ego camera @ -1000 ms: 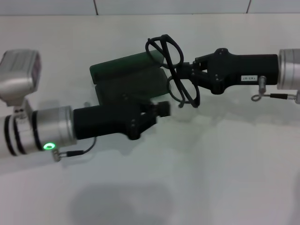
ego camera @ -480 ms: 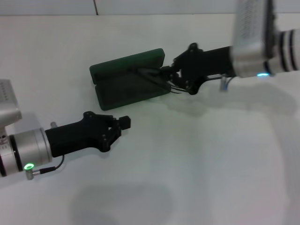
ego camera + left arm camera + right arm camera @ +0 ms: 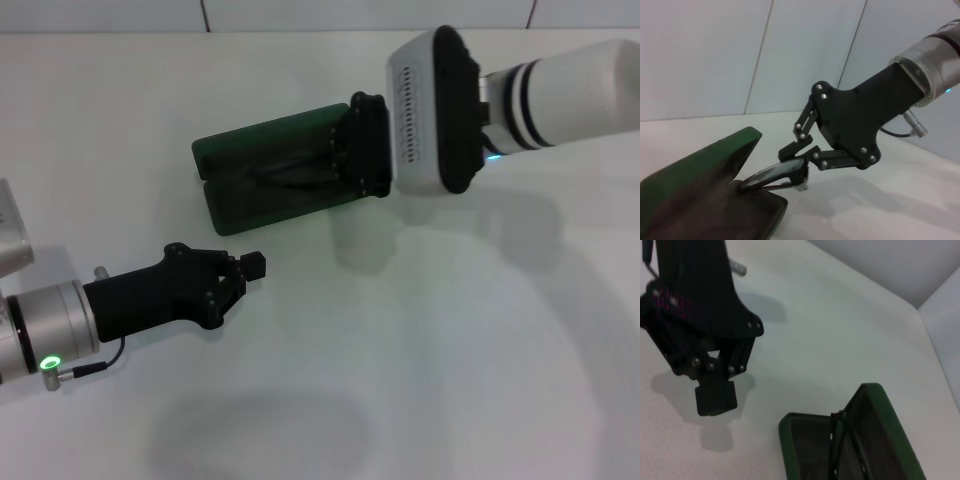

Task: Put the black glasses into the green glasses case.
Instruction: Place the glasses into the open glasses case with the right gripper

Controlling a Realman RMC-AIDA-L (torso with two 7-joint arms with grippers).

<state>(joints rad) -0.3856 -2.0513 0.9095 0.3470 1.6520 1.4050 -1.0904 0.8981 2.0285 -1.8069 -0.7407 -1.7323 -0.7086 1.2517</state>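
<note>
The placing step is in hand: the right gripper reaches from the right over the open green glasses case, its jaws closed on the black glasses, which lie partly inside the lined tray. Next the jaws should likely part and lift clear. The left gripper waits low above the white surface near the case, apparently holding nothing.

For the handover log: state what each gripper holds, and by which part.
Right gripper pinches the black glasses at one end, inside the green glasses case. Left gripper holds nothing.
</note>
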